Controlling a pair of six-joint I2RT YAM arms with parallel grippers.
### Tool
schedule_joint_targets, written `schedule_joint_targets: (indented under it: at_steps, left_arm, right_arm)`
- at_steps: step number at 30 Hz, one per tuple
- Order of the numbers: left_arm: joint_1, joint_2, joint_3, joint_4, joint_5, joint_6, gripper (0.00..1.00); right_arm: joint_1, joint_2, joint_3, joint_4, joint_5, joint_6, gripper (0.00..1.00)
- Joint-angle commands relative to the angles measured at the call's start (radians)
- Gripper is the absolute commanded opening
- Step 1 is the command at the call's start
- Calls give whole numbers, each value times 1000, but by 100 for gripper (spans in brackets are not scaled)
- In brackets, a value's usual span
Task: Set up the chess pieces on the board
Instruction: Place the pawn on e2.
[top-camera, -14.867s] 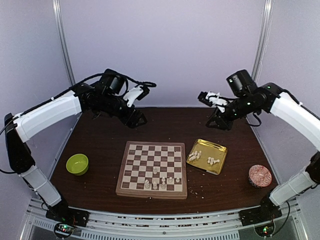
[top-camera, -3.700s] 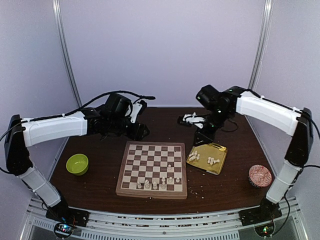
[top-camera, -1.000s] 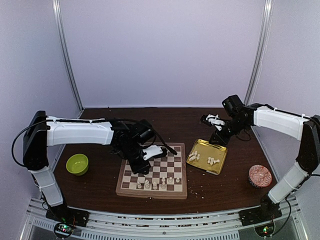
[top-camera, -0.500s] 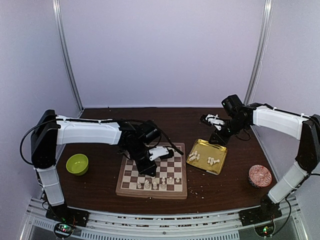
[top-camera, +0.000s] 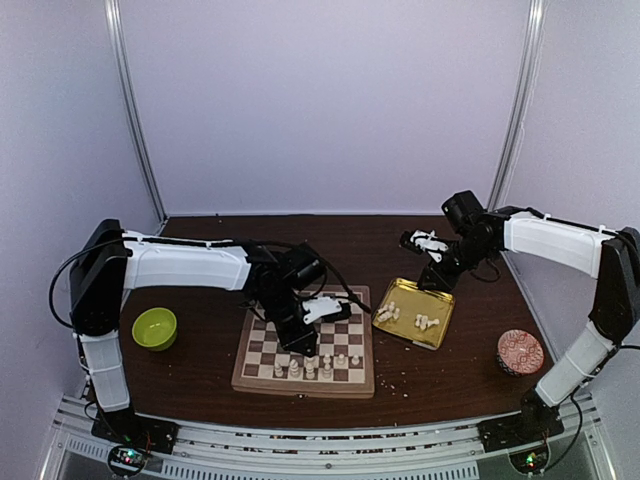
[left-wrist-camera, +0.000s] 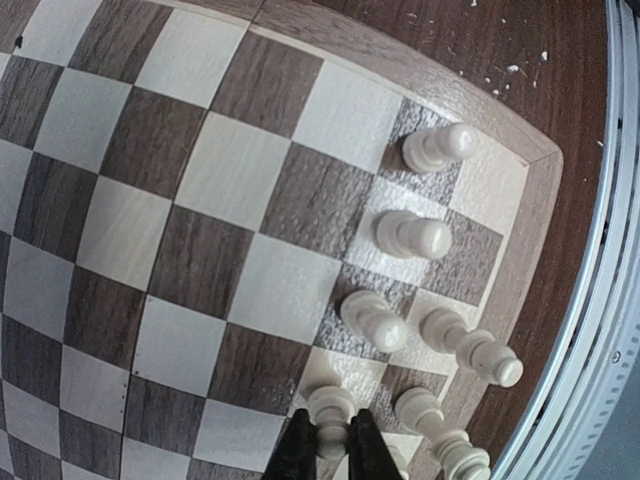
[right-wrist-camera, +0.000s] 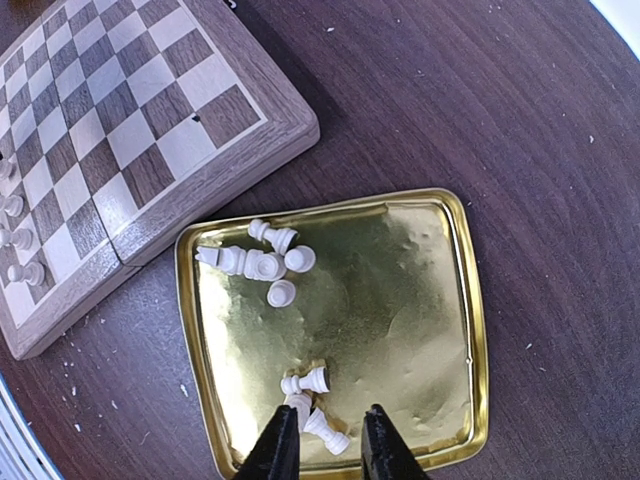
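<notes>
The board (top-camera: 262, 345) lies mid-table, with several cream chess pieces (top-camera: 310, 369) standing on its near rows. My left gripper (top-camera: 320, 335) hangs low over those rows, shut on a pawn (left-wrist-camera: 331, 408) whose base is at a light square of the board (left-wrist-camera: 200, 200). Other pieces (left-wrist-camera: 412, 236) stand close beside it. My right gripper (right-wrist-camera: 328, 445) is open, well above the gold tray (right-wrist-camera: 400, 290). Several pieces lie tipped over in the tray, one group (right-wrist-camera: 262, 260) at its board side and another (right-wrist-camera: 316, 382) under the fingers.
A green bowl (top-camera: 154, 328) sits left of the board. A round patterned tin (top-camera: 520, 352) is at the near right. The gold tray (top-camera: 422, 298) lies just right of the board. Pale crumbs dot the dark table near the board's front corner (left-wrist-camera: 510, 68).
My left arm has moved right and nearer over the board, down to the near rows. The right arm has moved lower.
</notes>
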Motion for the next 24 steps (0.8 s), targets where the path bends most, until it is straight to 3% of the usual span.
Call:
schedule_joint_targets:
  at_steps: [1,24]
  left_arm:
    - [-11,19,40,13,17,21,8]
    - [-19,42,55,-25,6,31,12]
  right_arm:
    - [4,6,29,-12,2,-13,21]
    - [6,13,33,-14,0,-13,21]
